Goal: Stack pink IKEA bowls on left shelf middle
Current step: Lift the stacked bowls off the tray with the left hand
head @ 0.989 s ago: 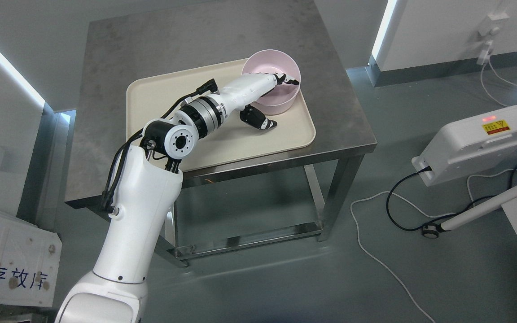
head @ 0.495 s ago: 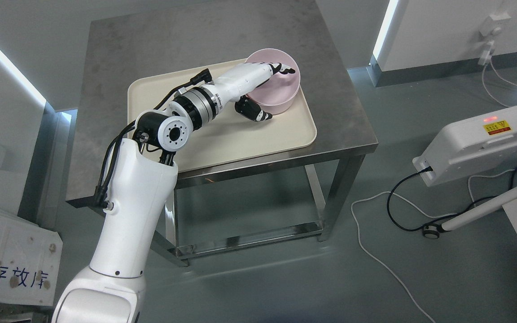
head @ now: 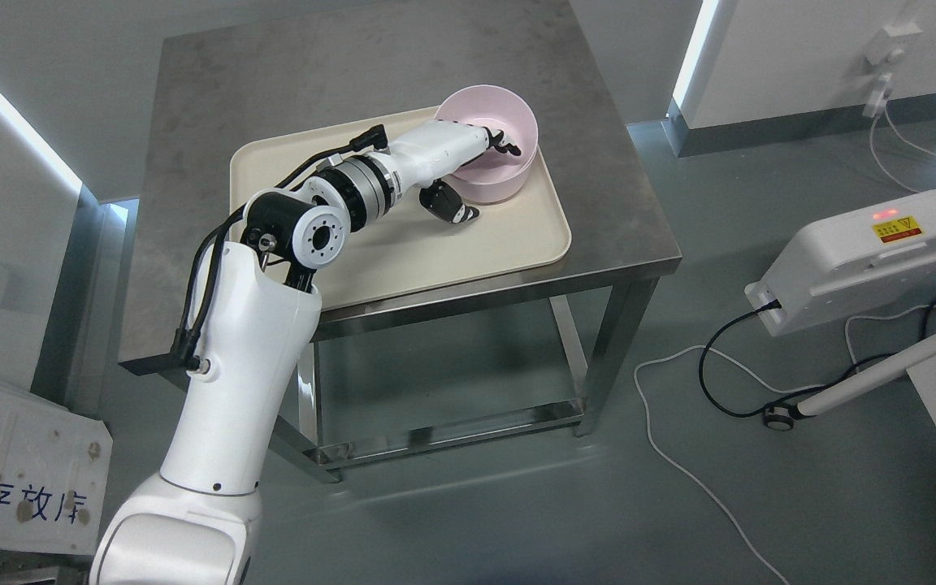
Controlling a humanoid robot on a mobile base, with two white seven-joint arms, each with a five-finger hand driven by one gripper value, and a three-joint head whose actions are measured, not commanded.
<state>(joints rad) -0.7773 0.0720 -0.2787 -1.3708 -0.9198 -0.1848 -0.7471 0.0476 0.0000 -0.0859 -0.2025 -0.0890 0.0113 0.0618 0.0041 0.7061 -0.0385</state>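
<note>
My left hand point(head: 468, 166) grips the pink bowl point(head: 491, 146).
Fingers inside, thumb outside its wall, at the tray's point(head: 403, 244) far right corner.

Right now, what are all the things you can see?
bowl: one, pink, far right corner of the tray
tray: one, cream, on the table
table: one, grey metal, middle
box: one, white with a red light and yellow sticker, on the floor at right
cables: several, black and white, on the floor at right
panel: one, white with blue print, lower left
left hand: one, white and black, fingers inside the bowl, thumb outside its wall
</note>
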